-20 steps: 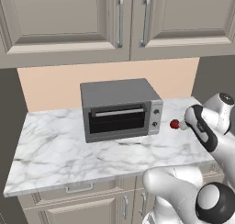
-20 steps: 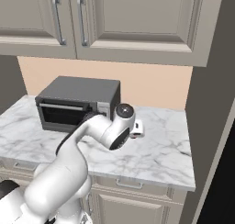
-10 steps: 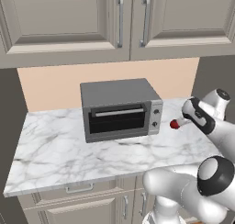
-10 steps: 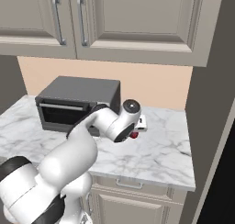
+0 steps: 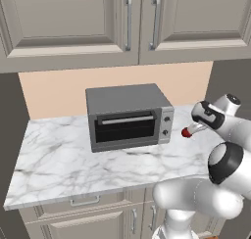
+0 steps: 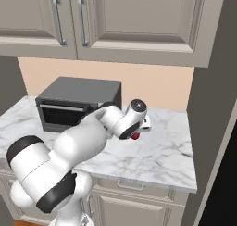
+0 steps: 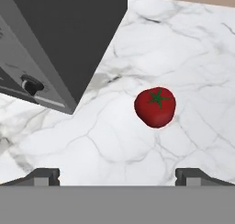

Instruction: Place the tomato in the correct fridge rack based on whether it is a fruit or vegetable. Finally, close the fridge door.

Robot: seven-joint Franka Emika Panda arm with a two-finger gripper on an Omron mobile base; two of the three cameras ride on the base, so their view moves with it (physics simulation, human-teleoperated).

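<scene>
Wide open and with nothing between them, the jaws of the gripper (image 7: 117, 175) hung above the marble counter (image 5: 63, 159) when I checked the three views. Near the middle of the counter I saw the grey toaster oven (image 5: 128, 116), its door shut and its two knobs at the right side of the front. Just to the right of the oven, not touching it, the tomato (image 7: 155, 106) sat on the marble with its green star facing up. In the hand view it lay ahead of the fingertips (image 7: 43, 175), a little toward the right one. Grey wall cabinets (image 6: 115, 21) were closed above the counter.
</scene>
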